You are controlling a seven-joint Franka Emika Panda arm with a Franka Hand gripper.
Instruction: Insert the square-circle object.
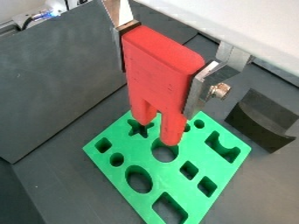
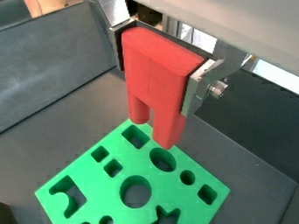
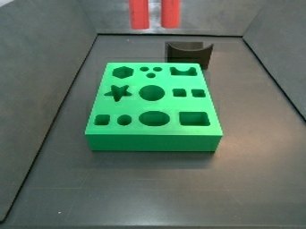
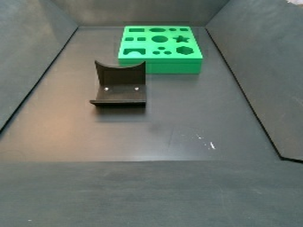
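My gripper [image 1: 163,66] is shut on a red two-pronged piece [image 1: 158,74], also seen in a wrist view [image 2: 158,79]. One prong looks round and one square, so I take it for the square-circle object. It hangs prongs down, above the green board [image 1: 117,150] and apart from it. The board [image 3: 131,127] has several shaped holes. In a side view only the prongs [image 3: 156,12] show, at the top edge behind the board. No separate small near-black block shows.
The dark fixture [image 3: 187,54] stands just behind the board, and also shows in a side view [image 4: 119,89] and a wrist view [image 1: 263,118]. Grey sloping walls [image 3: 48,107] enclose the dark floor [image 4: 166,151].
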